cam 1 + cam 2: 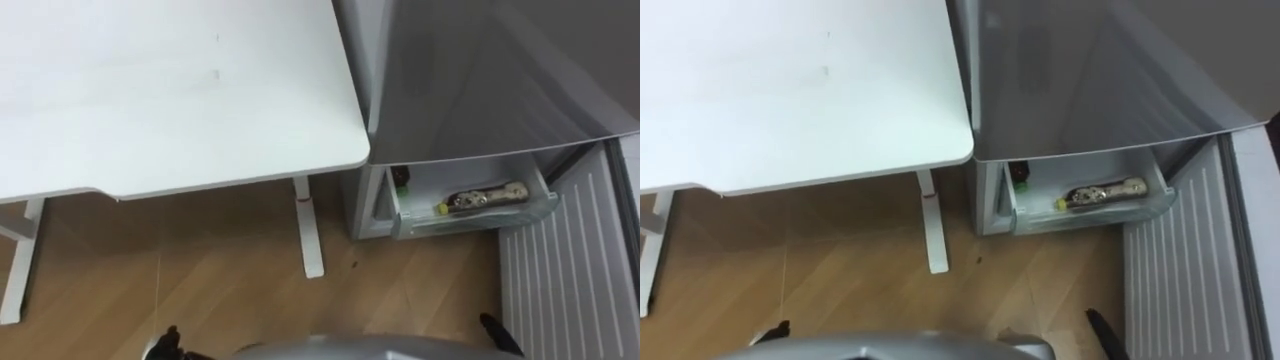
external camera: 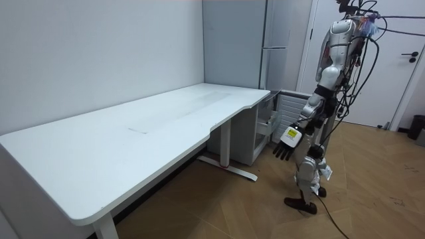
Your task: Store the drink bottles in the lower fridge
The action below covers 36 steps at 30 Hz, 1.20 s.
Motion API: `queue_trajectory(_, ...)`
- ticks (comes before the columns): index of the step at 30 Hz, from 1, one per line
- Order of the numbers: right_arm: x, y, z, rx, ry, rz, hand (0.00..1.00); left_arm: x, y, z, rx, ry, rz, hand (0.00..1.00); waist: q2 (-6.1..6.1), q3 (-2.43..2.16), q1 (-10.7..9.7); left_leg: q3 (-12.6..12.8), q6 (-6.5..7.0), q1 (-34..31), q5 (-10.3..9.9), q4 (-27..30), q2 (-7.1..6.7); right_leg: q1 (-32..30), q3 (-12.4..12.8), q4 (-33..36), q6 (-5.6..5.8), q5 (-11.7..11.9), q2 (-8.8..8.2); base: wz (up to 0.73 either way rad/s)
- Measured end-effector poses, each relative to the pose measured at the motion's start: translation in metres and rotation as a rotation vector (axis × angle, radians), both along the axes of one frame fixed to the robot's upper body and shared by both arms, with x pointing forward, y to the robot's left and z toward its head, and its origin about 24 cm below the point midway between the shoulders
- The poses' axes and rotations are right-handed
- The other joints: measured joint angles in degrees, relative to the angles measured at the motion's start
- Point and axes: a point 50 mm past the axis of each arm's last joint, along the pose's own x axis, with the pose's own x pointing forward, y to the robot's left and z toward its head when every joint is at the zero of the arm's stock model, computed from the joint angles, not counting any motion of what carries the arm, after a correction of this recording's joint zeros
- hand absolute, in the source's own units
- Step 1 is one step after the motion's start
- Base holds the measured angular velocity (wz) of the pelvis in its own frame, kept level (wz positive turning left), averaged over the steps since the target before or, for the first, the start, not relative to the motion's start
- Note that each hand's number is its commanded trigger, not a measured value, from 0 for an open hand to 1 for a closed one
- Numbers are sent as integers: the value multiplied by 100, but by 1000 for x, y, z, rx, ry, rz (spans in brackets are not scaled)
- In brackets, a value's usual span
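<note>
Tabletop (image 1: pixel 150 90): white and bare, on my left, its rounded corner just beside the fridge. Floor (image 1: pixel 200 270): wood, under the tabletop and the fridge; I stand on it facing the fridge's lower part, near the tabletop's end. Fridge (image 1: pixel 470 80): grey, on my right, with its upper part closed. Door (image 1: pixel 565 270): the lower one, swung open to the right, its ribbed white inner face in view. Drawer (image 1: pixel 480 222): pulled out from the lower fridge, pale and see-through. Bottle (image 1: pixel 487 196): lies on its side in the drawer, yellow cap to the left. Dark bottle (image 1: pixel 401 181): at the drawer's back left corner, partly under the fridge's upper part. Left hand (image 2: pixel 290 141): hangs low in front of me, apart from the drawer, fingers relaxed and empty. Right hand (image 1: pixel 498 333): a dark tip at the lower edge; I cannot tell its state.
</note>
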Motion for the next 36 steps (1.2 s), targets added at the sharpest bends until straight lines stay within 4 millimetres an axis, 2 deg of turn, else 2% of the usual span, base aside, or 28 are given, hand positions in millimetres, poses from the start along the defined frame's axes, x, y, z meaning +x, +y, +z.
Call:
queue_trajectory(1,8,-2,1,0,-28,-26,0,2,0,0,0,-2,-2,0,32,-7,-6,-49,19,-158,-17,130,-2,-130,-65,105,7,-23,-17,21)
queue_trajectory(3,20,-3,2,7,-55,-64,0,6,1,0,3,-3,-2,0,53,7,2,-129,41,-372,-26,274,-30,-344,-90,282,30,-101,-43,20)
queue_trajectory(5,44,-6,6,3,-110,-64,0,7,3,0,8,17,-27,0,111,16,17,-145,66,-687,-38,471,-23,-716,-91,599,40,-194,-81,5)
queue_trajectory(7,62,-8,10,2,-156,-77,0,12,3,0,15,15,-47,0,106,30,54,-127,88,-934,-31,614,-16,-1054,-94,924,40,-274,-138,0)
queue_trajectory(8,75,-8,13,-1,-183,-73,0,14,4,0,18,16,-49,0,116,78,55,-124,102,-1140,-41,767,-28,-1306,-92,1165,35,-354,-170,0)
queue_trajectory(10,88,-10,16,2,-221,-104,0,19,5,1,24,2,-50,0,134,109,137,-117,119,-1543,-98,1092,-36,-1769,-51,1596,24,-483,-193,0)
queue_trajectory(15,97,-22,22,-34,-256,-147,0,31,7,3,31,-33,-51,0,102,130,365,-110,114,-2655,-388,2088,-35,-2974,-6,2855,-30,-918,-306,3)
queue_trajectory(18,109,-29,28,-58,-290,-172,0,37,13,6,46,-51,-60,0,-2,175,388,-53,121,-3348,-523,2693,-74,-3769,99,3713,-51,-1234,-425,5)
queue_trajectory(20,128,-39,39,-90,-336,-162,0,45,19,9,64,-67,-68,0,-26,190,444,6,113,-3929,-615,3176,-52,-4407,192,4279,-92,-1376,-448,-5)
queue_trajectory(24,152,-61,59,-157,-397,-151,0,69,21,15,84,-126,-91,0,-21,188,542,-20,101,-4752,-697,3848,-31,-5182,193,4993,-160,-1528,-489,7)
queue_trajectory(26,175,-76,79,-211,-452,-148,0,77,23,18,86,-154,-89,0,-63,188,555,-13,68,-5284,-756,4248,-31,-5717,217,5448,-181,-1628,-532,7)
queue_trajectory(28,189,-88,95,-256,-496,-153,0,80,23,19,88,-171,-74,0,-83,186,571,-23,69,-5650,-771,4513,-24,-6080,220,5728,-182,-1674,-544,6)
queue_trajectory(32,215,-104,125,-336,-573,-120,0,86,24,21,107,-174,-110,0,-123,188,680,-57,85,-6348,-821,5054,45,-6733,217,6233,-256,-1751,-550,1)
queue_trajectory(36,238,-109,149,-363,-656,-103,0,90,24,22,104,-186,-114,0,-184,196,700,-40,113,-6738,-843,5369,46,-7115,238,6573,-251,-1805,-593,3)
